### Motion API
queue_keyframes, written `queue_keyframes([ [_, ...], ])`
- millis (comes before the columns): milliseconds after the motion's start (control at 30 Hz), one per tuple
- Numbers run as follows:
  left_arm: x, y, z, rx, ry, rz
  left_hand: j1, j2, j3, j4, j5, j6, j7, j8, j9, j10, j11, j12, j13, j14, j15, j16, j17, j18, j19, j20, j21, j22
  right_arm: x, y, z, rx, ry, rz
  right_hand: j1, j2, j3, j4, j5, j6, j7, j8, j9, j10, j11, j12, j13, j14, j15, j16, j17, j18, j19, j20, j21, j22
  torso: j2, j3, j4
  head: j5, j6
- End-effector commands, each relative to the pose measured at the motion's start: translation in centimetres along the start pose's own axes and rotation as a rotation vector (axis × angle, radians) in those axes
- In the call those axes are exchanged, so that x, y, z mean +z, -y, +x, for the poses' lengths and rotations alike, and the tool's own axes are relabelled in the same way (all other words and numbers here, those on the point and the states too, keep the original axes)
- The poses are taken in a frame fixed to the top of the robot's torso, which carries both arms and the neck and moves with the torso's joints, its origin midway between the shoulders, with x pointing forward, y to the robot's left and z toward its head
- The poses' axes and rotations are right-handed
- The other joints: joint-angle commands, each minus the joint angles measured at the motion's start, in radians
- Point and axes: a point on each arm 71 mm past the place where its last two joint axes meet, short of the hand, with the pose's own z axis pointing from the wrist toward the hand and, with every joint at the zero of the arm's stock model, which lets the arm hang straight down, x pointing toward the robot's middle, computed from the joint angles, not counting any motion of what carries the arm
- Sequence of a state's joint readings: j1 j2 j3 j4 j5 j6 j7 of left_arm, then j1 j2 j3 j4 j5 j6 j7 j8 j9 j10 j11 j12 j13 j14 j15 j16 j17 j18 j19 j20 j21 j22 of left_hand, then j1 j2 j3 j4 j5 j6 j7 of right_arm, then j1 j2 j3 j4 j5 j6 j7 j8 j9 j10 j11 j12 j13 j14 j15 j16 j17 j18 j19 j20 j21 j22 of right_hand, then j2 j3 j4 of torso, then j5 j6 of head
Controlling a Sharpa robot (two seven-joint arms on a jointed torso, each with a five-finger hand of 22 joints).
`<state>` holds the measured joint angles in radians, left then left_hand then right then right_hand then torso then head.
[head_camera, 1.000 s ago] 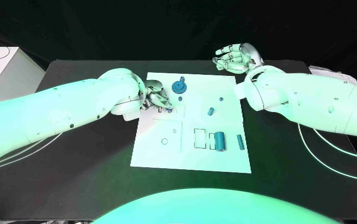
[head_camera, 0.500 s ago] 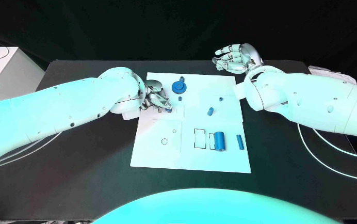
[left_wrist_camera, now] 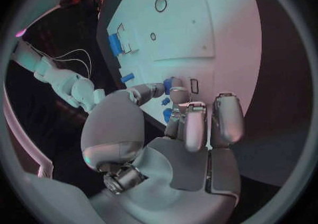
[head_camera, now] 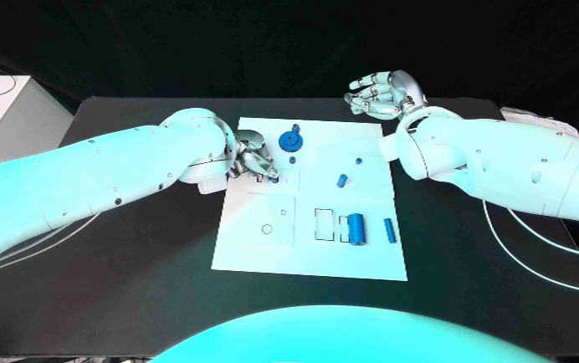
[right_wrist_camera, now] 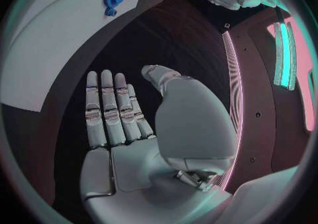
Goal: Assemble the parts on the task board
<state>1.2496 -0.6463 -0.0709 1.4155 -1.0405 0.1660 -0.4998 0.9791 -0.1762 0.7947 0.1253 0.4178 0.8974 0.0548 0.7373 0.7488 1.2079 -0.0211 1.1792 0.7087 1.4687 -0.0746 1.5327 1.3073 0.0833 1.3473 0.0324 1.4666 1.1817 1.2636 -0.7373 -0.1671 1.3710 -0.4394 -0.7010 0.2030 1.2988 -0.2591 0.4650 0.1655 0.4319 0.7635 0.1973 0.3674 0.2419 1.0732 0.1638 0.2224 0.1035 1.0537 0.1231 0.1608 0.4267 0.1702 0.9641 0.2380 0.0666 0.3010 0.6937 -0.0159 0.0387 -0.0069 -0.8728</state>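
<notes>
The white task board point(head_camera: 314, 250) lies in the middle of the black table. My left hand point(head_camera: 253, 161) hovers low over its far left part. It pinches a small blue part point(left_wrist_camera: 168, 83) between thumb and a finger, beside a rectangular slot point(left_wrist_camera: 194, 85). A blue gear point(head_camera: 289, 140) sits near the board's far edge, close to that hand. A short blue pin point(head_camera: 341, 181), a thick blue cylinder point(head_camera: 355, 228) and a slim blue rod point(head_camera: 388, 229) lie on the right half. My right hand point(head_camera: 384, 94) is raised beyond the board's far right corner, its fingers partly curled and holding nothing.
A ring-shaped hole point(head_camera: 267, 229) and rectangular outlines point(head_camera: 324, 222) mark the near part of the board. A white box point(head_camera: 24, 116) stands at the table's far left edge. Cables point(head_camera: 531, 246) trail on the right side. Bare black table surrounds the board.
The left hand's fingertips have stayed put, and the blue part is still between them. The right hand has stayed put.
</notes>
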Motion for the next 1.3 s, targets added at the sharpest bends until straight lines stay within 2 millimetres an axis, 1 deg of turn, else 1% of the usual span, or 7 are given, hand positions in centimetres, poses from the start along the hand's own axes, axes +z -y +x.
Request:
queue_keyframes([
  [33, 0.01, 0.14, 0.05, 0.015, -0.015, 0.003, 0.012, 0.0, 0.247, -0.243, 0.002, 0.009, 0.001, 0.0, 0.0, -0.005, 0.0, -0.006, -0.001, 0.074, -0.005, 0.001, 0.159, -0.006, -0.003, 0.0, 0.001, -0.001, -0.01, -0.08, 0.14, 0.001, -0.016, -0.013, -0.005, 0.003, -0.001, -0.004, 0.006, -0.008, 0.04, 0.004, -0.001, -0.006, 0.004, -0.003, -0.001, -0.006, 0.002, -0.004, -0.001, 0.013, -0.006, 0.001, -0.002, -0.001, 0.001, 0.0005, 0.0, 0.0, 0.0],
  [667, 0.24, 0.42, 0.16, 0.039, -0.029, -0.002, 0.014, 0.0, 0.245, -0.241, 0.001, 0.009, 0.001, -0.003, 0.0, -0.006, 0.001, -0.008, -0.001, 0.074, -0.004, 0.001, 0.162, -0.007, 0.0, 0.001, 0.003, 0.005, 0.01, -0.08, 0.18, 0.002, -0.018, -0.013, -0.005, 0.003, -0.001, -0.004, 0.006, -0.008, 0.04, 0.004, -0.001, -0.006, 0.004, -0.003, -0.001, -0.006, 0.002, -0.004, -0.001, 0.013, -0.006, 0.001, -0.002, -0.001, 0.001, 0.0009, -0.0004, -0.001, 0.0],
  [1067, 0.34, 0.68, 0.25, 0.065, -0.036, -0.005, 0.015, 0.0, 0.244, -0.24, 0.001, 0.009, 0.002, -0.004, 0.0, -0.005, 0.001, -0.008, 0.0, 0.075, -0.004, 0.002, 0.163, -0.007, 0.001, 0.001, 0.003, 0.008, 0.02, -0.07, 0.18, 0.002, -0.017, -0.013, -0.006, 0.004, -0.001, -0.005, 0.006, -0.009, 0.04, 0.004, -0.002, -0.006, 0.004, -0.003, -0.005, -0.006, 0.003, -0.005, -0.004, 0.013, -0.007, 0.002, -0.002, -0.006, 0.001, 0.0019, -0.0004, 0.0, 0.0],
  [1167, 0.35, 0.7, 0.24, 0.074, -0.038, -0.008, 0.016, 0.0, 0.244, -0.241, 0.001, 0.009, 0.002, -0.004, 0.0, -0.003, 0.001, -0.005, 0.005, 0.076, -0.004, 0.003, 0.167, -0.008, 0.004, 0.001, 0.005, 0.013, 0.02, -0.07, 0.19, 0.002, -0.017, -0.013, -0.006, 0.004, -0.001, -0.005, 0.006, -0.009, 0.04, 0.004, -0.002, -0.006, 0.004, -0.003, -0.005, -0.006, 0.003, -0.005, -0.004, 0.013, -0.007, 0.002, -0.002, -0.006, 0.001, 0.0014, -0.0005, -0.001, 0.0],
  [1233, 0.36, 0.72, 0.24, 0.08, -0.04, -0.01, 0.017, -0.001, 0.243, -0.241, 0.004, 0.01, 0.002, -0.004, 0.0, 0.0, 0.001, -0.003, 0.01, 0.077, -0.004, 0.005, 0.171, -0.009, 0.007, 0.001, 0.006, 0.018, 0.02, -0.07, 0.18, 0.002, -0.017, -0.013, -0.006, 0.004, -0.001, -0.005, 0.006, -0.009, 0.04, 0.004, -0.002, -0.006, 0.004, -0.003, -0.005, -0.006, 0.003, -0.005, -0.004, 0.013, -0.007, 0.002, -0.002, -0.006, 0.001, 0.0014, -0.0004, -0.001, 0.0],
  [1300, 0.39, 0.77, 0.24, 0.086, -0.04, -0.012, 0.017, -0.003, 0.237, -0.24, 0.015, 0.014, 0.001, -0.006, 0.001, 0.006, 0.001, 0.0, 0.016, 0.077, -0.004, 0.005, 0.173, -0.01, 0.008, 0.001, 0.007, 0.02, 0.02, -0.06, 0.18, 0.002, -0.017, -0.013, -0.006, 0.004, -0.001, -0.005, 0.006, -0.009, 0.04, 0.004, -0.002, -0.006, 0.004, -0.003, -0.005, -0.006, 0.003, -0.005, -0.004, 0.013, -0.007, 0.002, -0.002, -0.006, 0.001, 0.0014, -0.0004, 0.0, 0.0],
])
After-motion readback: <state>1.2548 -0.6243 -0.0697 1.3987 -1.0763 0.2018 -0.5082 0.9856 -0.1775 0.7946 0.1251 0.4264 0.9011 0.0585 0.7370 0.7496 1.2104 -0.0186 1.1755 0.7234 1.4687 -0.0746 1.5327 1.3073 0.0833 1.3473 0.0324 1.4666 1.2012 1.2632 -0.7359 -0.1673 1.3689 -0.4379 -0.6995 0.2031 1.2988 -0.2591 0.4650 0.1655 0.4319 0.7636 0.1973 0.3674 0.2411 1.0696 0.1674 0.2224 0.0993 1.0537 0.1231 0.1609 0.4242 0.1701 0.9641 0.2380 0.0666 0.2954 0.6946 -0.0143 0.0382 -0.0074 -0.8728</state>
